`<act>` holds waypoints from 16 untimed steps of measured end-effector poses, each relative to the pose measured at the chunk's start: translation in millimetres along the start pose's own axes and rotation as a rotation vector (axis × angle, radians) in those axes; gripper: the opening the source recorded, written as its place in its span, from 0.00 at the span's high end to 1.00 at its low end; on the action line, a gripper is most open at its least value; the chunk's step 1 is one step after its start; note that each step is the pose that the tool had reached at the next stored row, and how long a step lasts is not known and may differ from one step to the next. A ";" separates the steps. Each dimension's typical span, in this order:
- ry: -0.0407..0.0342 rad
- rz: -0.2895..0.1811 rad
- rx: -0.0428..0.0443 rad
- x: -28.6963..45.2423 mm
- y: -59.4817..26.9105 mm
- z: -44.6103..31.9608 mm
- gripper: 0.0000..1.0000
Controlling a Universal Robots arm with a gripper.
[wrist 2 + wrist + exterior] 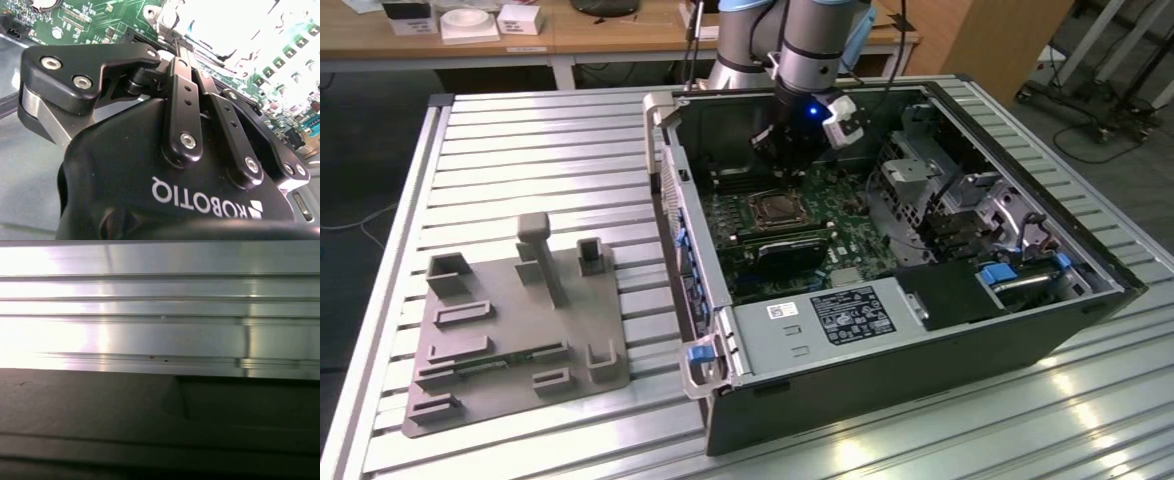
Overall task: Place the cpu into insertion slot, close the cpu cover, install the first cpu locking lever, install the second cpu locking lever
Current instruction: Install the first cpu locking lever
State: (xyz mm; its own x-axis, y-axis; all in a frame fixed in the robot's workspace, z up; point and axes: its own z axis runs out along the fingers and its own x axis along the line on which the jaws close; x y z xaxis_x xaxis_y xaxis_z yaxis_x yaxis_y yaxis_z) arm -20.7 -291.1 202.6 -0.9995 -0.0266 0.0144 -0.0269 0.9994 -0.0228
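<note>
Black tool, silver screws (white lettering), grey blue-capped arm.

Grey jig, perhaps plastic, beside computer case

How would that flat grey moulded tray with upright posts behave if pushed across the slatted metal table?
The flat grey moulded tray looks rigid, so it would probably slide as one piece. It sits low and wide, so tipping seems unlikely. The grooves of the slatted metal table might snag its edge.

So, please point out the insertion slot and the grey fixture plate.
insertion slot [778, 210]: exterior view, middle of the socket.
grey fixture plate [520, 325]: exterior view, its flat base.
</note>
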 end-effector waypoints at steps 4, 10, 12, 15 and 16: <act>-0.0003 0.000 -0.0003 0.0 0.1 0.9 0.89; 0.0000 0.000 0.0005 0.0 0.3 2.2 0.89; -0.0003 0.000 0.0002 0.0 0.5 2.4 0.89; -0.0001 0.000 0.0005 0.0 1.0 2.4 0.89; -0.0001 0.000 0.0004 0.0 1.1 2.4 0.89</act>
State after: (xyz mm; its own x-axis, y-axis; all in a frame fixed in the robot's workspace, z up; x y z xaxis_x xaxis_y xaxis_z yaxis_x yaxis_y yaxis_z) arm -20.7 -290.1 200.2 -0.9995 -0.0265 0.0143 -0.0268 0.9994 -0.0232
